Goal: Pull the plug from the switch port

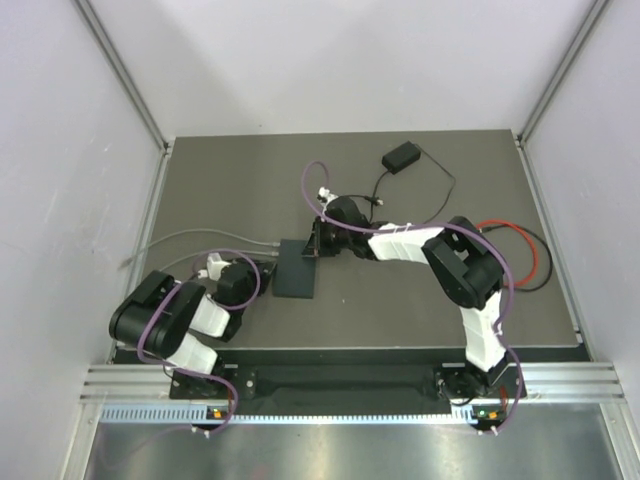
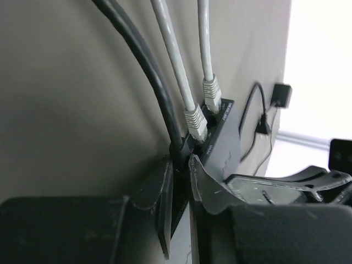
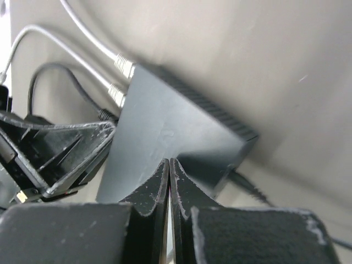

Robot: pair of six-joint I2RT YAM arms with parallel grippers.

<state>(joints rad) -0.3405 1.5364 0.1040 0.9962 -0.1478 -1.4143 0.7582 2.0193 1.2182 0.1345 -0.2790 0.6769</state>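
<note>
The switch point(image 1: 297, 272) lies flat in the middle of the table point(image 1: 380, 315). Its long axis runs away from the arms, and its sockets face left. The left gripper point(image 2: 180, 165) is clamped on the black plug point(image 2: 176, 144) in that edge, beside two grey cables point(image 2: 193, 118). The right gripper point(image 3: 169, 173), jaws closed, rests its tips on the switch's top.

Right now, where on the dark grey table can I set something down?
Free: the table's far-left corner beyond the pale grey cables; the near strip between the flat matte-black switch and right arm. Crowded: around the switch, left gripper closed on the black plug, right gripper shut.
</note>
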